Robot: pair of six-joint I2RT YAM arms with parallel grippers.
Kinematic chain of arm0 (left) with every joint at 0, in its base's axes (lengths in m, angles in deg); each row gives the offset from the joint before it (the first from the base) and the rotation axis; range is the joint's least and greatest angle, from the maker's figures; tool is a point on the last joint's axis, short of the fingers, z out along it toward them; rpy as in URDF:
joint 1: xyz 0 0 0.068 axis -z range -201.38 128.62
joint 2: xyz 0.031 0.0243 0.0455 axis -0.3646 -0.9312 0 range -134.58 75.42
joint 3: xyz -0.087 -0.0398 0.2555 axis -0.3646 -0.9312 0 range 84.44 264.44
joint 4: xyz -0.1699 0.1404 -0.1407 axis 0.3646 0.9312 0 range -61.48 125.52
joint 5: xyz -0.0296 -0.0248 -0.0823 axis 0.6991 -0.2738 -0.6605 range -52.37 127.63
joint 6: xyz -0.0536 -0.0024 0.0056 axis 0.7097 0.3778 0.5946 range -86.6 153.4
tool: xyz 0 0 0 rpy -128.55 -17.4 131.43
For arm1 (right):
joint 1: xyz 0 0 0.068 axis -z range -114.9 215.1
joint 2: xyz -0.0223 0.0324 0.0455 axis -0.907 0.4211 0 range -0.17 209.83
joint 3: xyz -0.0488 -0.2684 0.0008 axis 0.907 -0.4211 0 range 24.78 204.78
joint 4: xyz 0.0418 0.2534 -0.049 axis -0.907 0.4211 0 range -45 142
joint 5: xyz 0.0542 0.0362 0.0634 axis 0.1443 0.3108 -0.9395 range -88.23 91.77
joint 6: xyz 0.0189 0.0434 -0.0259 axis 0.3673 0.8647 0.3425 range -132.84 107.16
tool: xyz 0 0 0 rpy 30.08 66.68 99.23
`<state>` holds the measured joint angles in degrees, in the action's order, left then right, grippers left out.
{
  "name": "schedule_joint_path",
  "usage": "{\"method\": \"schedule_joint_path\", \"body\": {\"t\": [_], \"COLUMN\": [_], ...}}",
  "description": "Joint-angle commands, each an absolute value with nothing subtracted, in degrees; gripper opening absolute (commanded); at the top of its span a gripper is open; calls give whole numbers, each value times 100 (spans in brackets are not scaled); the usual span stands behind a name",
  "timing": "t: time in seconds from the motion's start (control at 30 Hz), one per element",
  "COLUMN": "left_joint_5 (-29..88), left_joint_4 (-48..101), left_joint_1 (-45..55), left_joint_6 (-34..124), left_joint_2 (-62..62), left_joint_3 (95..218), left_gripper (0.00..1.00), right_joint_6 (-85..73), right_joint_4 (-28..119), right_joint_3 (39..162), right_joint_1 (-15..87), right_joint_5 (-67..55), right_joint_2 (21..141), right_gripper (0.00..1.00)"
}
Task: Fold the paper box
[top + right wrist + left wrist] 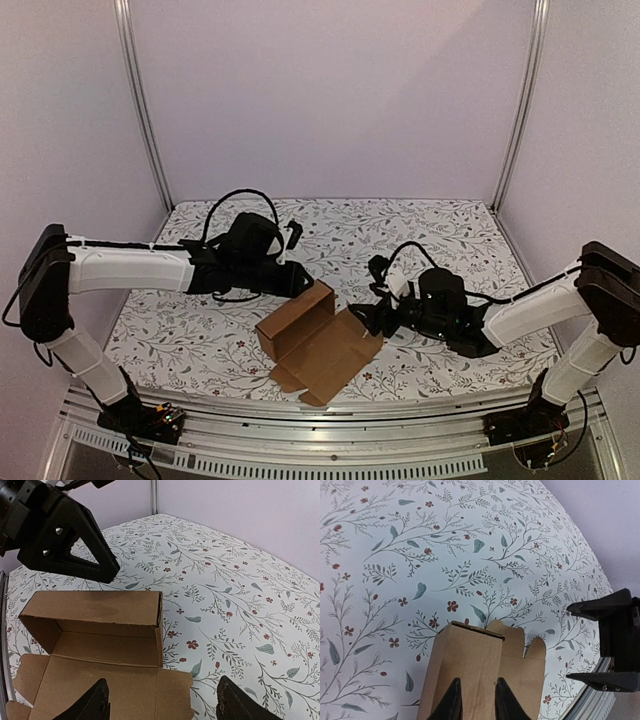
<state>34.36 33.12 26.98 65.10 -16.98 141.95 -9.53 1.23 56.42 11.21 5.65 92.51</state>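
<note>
Paper box (318, 340) on table (450, 240) toward the near edge, left arm (130, 268) behind it, right arm (520, 315) to its right

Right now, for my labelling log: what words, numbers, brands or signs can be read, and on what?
None can be read. The paper box is plain, unmarked brown cardboard; the table cover bears only a floral print; the left gripper and right gripper show no lettering.

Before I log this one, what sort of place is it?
Probably an enclosed lab test booth, not a home: plain white walls framed by aluminium posts, a floral tablecloth, and a metal mounting rail along the near edge.
</note>
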Motion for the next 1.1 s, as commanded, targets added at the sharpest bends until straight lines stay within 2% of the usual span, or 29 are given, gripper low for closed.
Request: {"method": "schedule_joint_path", "body": {"t": [0.0, 0.1, 0.2, 0.27, 0.47, 0.57, 0.73, 1.07], "left_joint_5": [3478, 3504, 3587, 3650, 3678, 3626, 3553, 3557], "left_joint_4": [4119, 4343, 4525, 4603, 4672, 4645, 4631, 4712], "left_joint_1": [2678, 2673, 2671, 2669, 2660, 2652, 2643, 2603], "left_joint_6": [6381, 6390, 6380, 6364, 6334, 6318, 6294, 6262], "left_joint_2": [-1360, -1141, -925, -808, -789, -846, -943, -865], "left_joint_3": [14294, 14184, 14060, 13973, 13851, 13861, 13902, 13858], "left_gripper": [30, 44, 50, 62, 64, 64, 64, 64], "right_joint_6": [-451, -269, 69, 412, 917, 979, 1085, 1148], "right_joint_4": [2496, 3841, 4694, 5053, 5599, 5583, 5513, 5118], "right_joint_3": [5687, 5904, 5902, 5863, 6086, 6200, 6479, 6911], "right_joint_1": [1320, 1426, 1460, 1499, 1661, 1849, 2317, 2443], "right_joint_5": [0, -256, 78, 295, -92, -522, -1540, -2057], "right_joint_2": [8231, 7682, 7222, 6975, 6928, 7219, 7938, 9137], "right_gripper": [76, 88, 98, 99, 99, 92, 73, 55]}}
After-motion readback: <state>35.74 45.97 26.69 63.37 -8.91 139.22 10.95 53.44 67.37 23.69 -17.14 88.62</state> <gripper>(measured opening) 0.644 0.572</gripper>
